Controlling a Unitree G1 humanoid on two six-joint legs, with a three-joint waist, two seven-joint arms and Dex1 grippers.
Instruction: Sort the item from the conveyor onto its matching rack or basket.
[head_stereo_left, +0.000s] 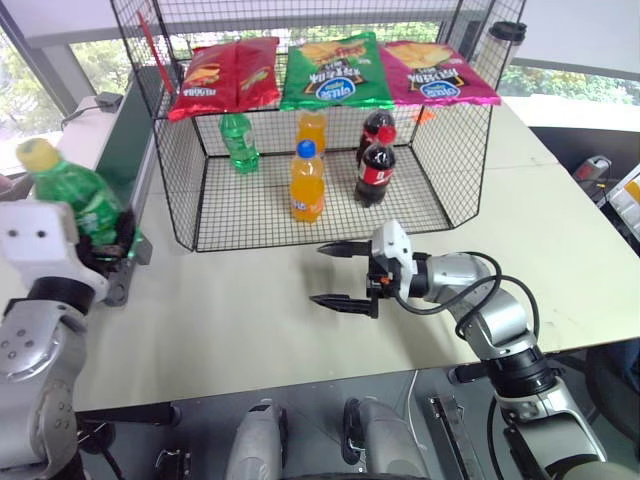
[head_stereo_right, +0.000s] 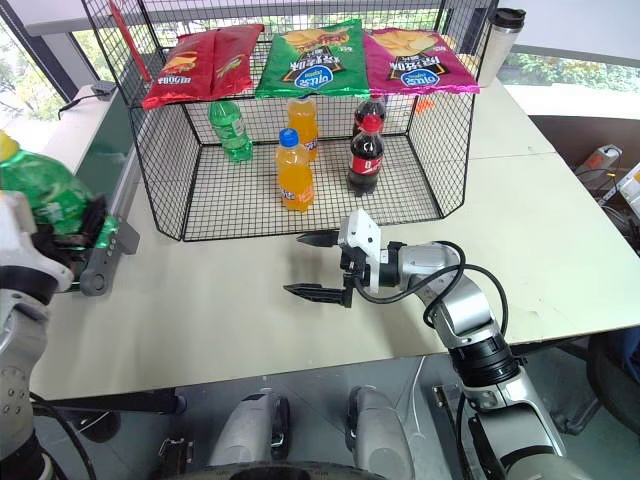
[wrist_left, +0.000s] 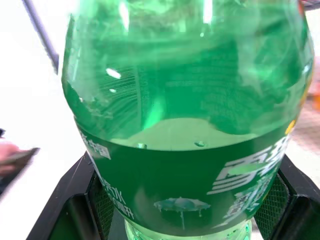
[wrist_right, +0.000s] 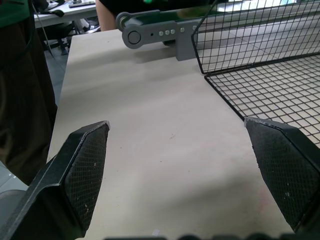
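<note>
Bottle (head_stereo_left: 75, 200), green, yellow-capped: clamped at label by left hand (wrist_left: 185, 220). Rigid, slick, liquid-heavy; grip mid-body. Basket (head_stereo_left: 440, 200) at two o'clock. Right hand (head_stereo_left: 335, 275) wide open, empty.

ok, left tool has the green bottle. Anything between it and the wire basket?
Nothing visible blocks the open front. The green bottle, in the left tool, is at the conveyor beside the basket's left mesh wall, so it must come round the front. The open right tool sits before the opening, lower down.
</note>
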